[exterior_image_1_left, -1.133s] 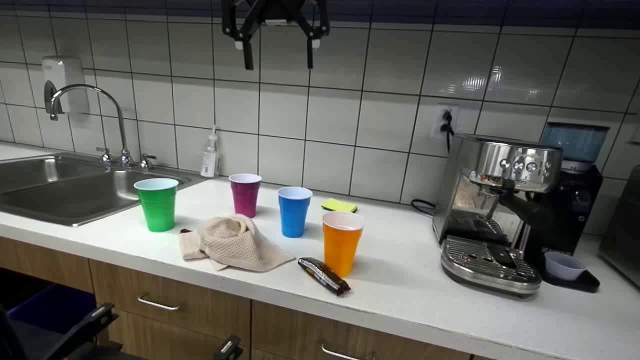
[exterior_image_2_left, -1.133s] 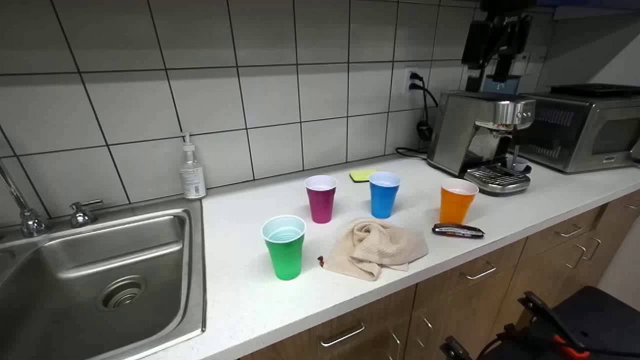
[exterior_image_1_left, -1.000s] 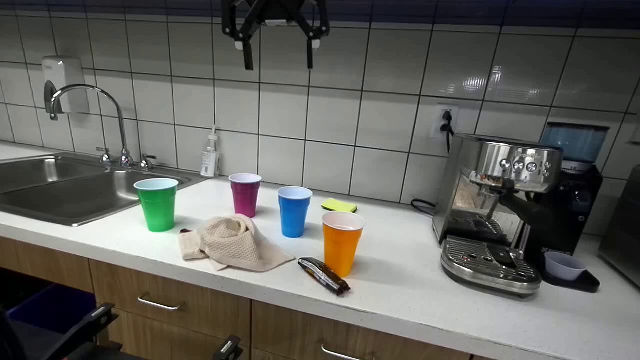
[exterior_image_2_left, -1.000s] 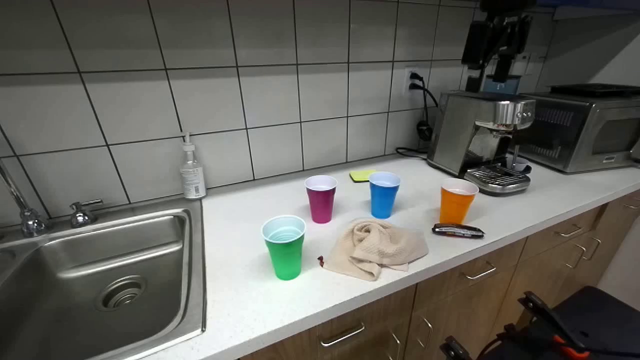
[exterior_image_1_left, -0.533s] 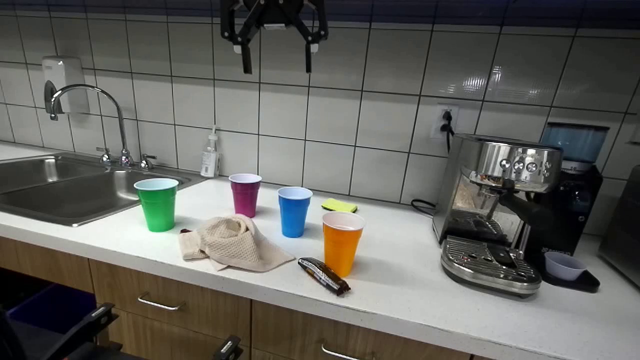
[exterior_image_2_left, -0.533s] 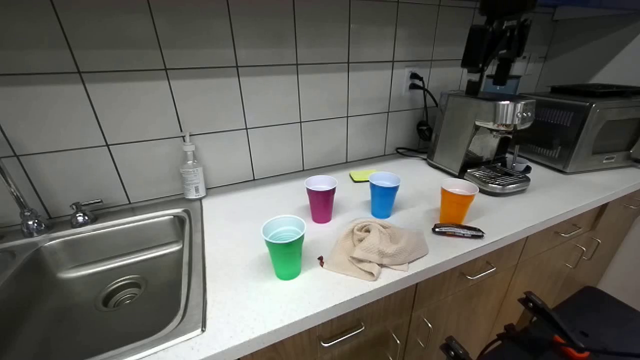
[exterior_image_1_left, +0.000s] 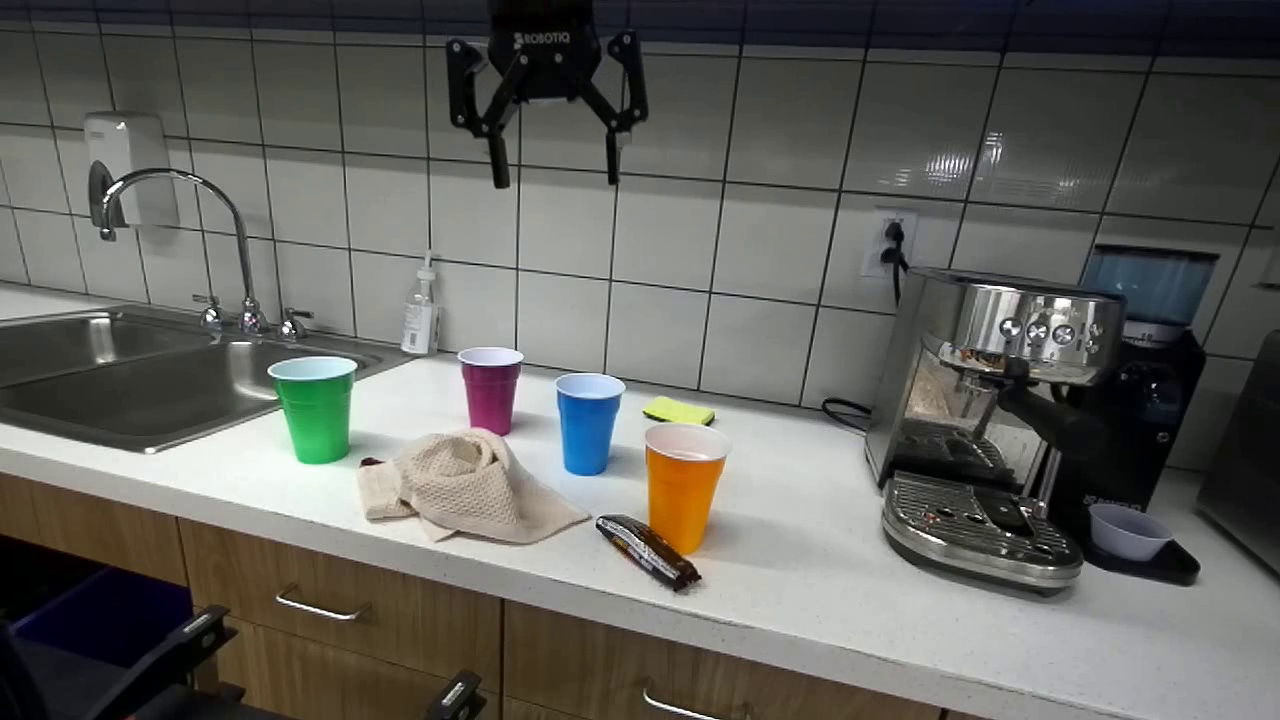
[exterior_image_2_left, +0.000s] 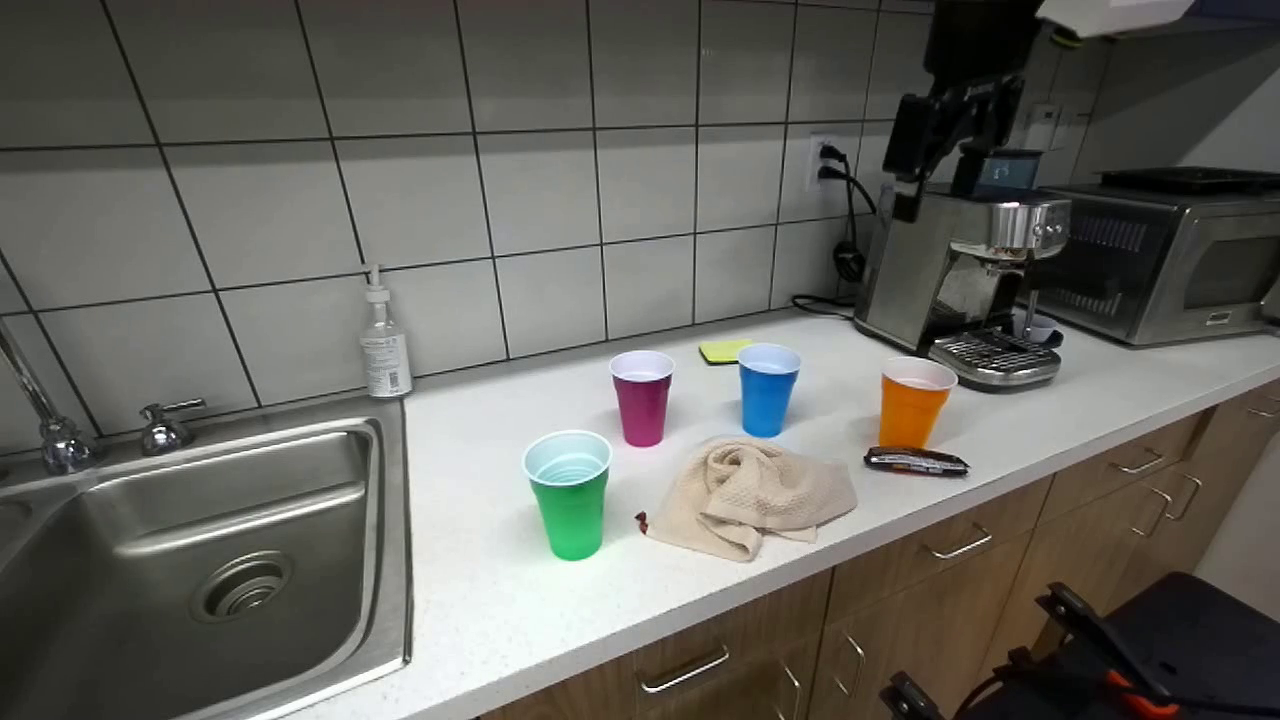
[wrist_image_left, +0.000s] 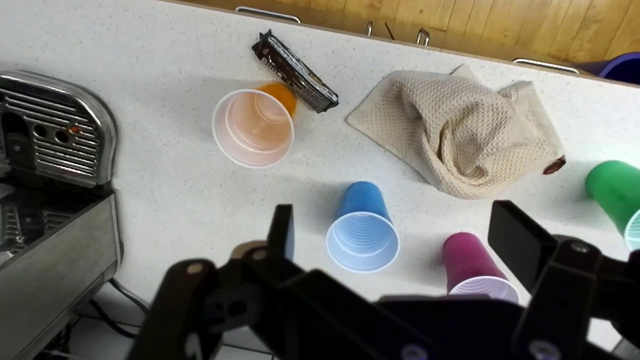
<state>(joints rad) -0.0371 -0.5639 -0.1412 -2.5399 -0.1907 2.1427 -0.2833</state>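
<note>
High over the counter, my gripper (exterior_image_1_left: 556, 185) hangs open with nothing between its fingers, well above the cups. In the wrist view the blue cup (wrist_image_left: 363, 242) and the purple cup (wrist_image_left: 470, 262) appear far below, between the spread fingertips. Part of the purple cup's rim is hidden by the gripper body. An orange cup (exterior_image_1_left: 684, 490) stands upright beside a dark wrapped bar (exterior_image_1_left: 648, 552). A beige cloth (exterior_image_1_left: 470, 488) lies crumpled near the counter's front, and a green cup (exterior_image_1_left: 314, 412) stands to its left in an exterior view.
A steel sink (exterior_image_2_left: 250, 540) borders the counter (exterior_image_2_left: 480, 620), with a soap bottle (exterior_image_2_left: 385, 345) at its corner. Against the tiled wall lies a yellow sponge (exterior_image_1_left: 679, 410). The coffee machine (exterior_image_1_left: 990, 430) rises at the right in both exterior views, and a microwave (exterior_image_2_left: 1170, 260) stands beyond it.
The open gripper has come down, showing more of its body. In an exterior view it has also shifted left, and a white arm part has appeared. Cups, cloth and bar stay where they were.
</note>
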